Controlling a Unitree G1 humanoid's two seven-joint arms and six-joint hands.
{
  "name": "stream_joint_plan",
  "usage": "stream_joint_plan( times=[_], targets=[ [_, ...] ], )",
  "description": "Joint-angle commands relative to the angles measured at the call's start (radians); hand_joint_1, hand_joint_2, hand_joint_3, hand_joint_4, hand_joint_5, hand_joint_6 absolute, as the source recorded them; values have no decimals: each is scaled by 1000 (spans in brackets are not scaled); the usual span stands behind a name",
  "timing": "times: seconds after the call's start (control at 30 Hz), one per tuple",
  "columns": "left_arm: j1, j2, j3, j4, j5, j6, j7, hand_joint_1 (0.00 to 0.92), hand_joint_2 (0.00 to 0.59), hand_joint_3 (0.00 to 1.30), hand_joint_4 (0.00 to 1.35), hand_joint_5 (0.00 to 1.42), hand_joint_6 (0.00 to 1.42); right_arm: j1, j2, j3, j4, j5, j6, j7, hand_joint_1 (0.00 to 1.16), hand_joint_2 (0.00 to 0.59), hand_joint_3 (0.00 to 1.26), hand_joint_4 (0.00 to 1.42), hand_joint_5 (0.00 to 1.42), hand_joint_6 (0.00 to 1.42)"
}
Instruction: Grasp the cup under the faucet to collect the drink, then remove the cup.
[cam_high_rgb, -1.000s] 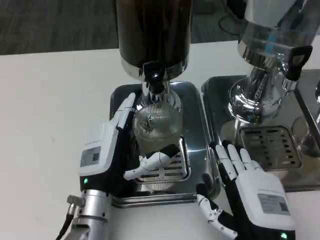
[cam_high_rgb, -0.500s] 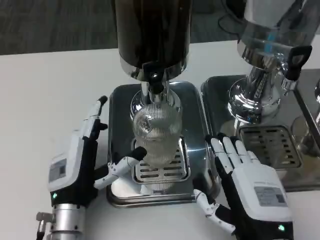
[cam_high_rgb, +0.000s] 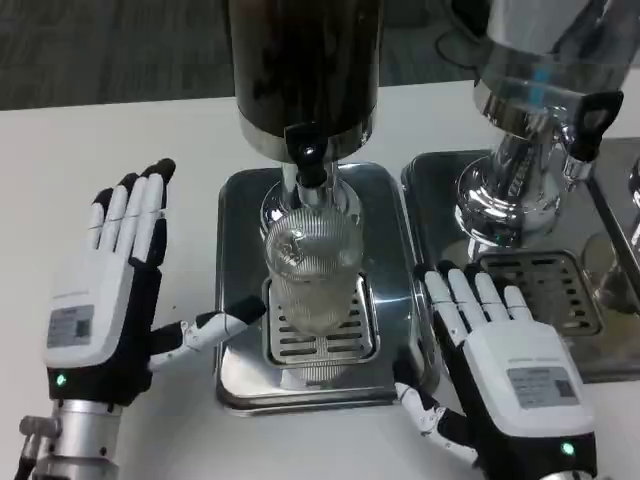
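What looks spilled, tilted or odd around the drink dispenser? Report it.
Nothing stands out. The cup stands upright on the drip tray under the faucet; no spill shows. Both hands are open.

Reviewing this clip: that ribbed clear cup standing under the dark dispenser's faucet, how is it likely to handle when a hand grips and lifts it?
The cup looks like rigid clear glass or plastic, so probably stiff and possibly breakable. Its vertical ribs should give fingers some purchase, though a wet wall could be slippery. It is tall for its base and stands on the slotted drip grate, so a sideways nudge might tip it.
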Motion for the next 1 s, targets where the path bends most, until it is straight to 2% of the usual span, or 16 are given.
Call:
stream_joint_plan(
  times=[0.03, 0.1, 0.17, 0.27, 0.4, 0.53, 0.63, 0.73, 0.8, 0.93, 1.0],
  targets=[
    [33, 34, 24, -77, -7, -12, -29, 0, 53, 0, 0, 0, 0, -15, 2, -5, 7, -10, 8, -8, 248, 410, 0, 0, 0, 0],
    [40, 37, 42, -91, -27, -43, -35, 0, 54, 0, 0, 0, 0, -7, 25, 0, 9, -48, 47, -38, 231, 398, 0, 0, 0, 0],
    [45, 43, 64, -104, -64, -90, -53, 0, 54, 0, 0, 0, 0, -5, 38, 2, 10, -55, 63, -42, 224, 395, 0, 0, 0, 0],
    [40, 53, 98, -116, -144, -184, -114, 0, 55, 0, 0, 1, 0, -4, 34, 0, 10, -38, 58, -31, 195, 397, 0, 0, 0, 0],
    [27, 67, 131, -145, -237, -313, -226, 0, 70, 0, 0, 69, 3, -3, 34, -9, 8, -25, 59, -25, 188, 392, 0, 0, 0, 0],
    [34, 50, 166, -197, -343, -395, -338, 0, 82, 0, 0, 83, 17, 7, 60, -4, 1, -55, 110, -23, 183, 389, 0, 0, 0, 1],
    [44, 30, 168, -222, -522, -433, -494, 0, 84, 0, 0, 75, 12, 8, 55, -8, -3, -43, 114, -13, 180, 387, 0, 0, 0, 1],
    [49, 23, 157, -250, -765, -437, -721, 0, 87, 0, 0, 81, 44, 6, 54, -12, 1, -21, 108, -7, 177, 387, 0, 0, 0, 2],
    [45, 18, 153, -277, -917, -411, -879, 0, 90, 0, 0, 97, 74, 0, 57, -6, 7, -20, 106, -7, 176, 386, 1, 0, 0, 5],
    [18, -6, 160, -321, -1112, -305, -1143, 0, 96, 0, 0, 111, 107, -9, 67, -3, 11, -21, 117, -3, 172, 386, 13, 0, 0, 14],
    [4, -15, 169, -331, -1148, -261, -1229, 0, 95, 0, 0, 112, 110, -3, 70, -5, 7, -20, 120, -8, 172, 386, 14, 0, 0, 14]
  ],
)
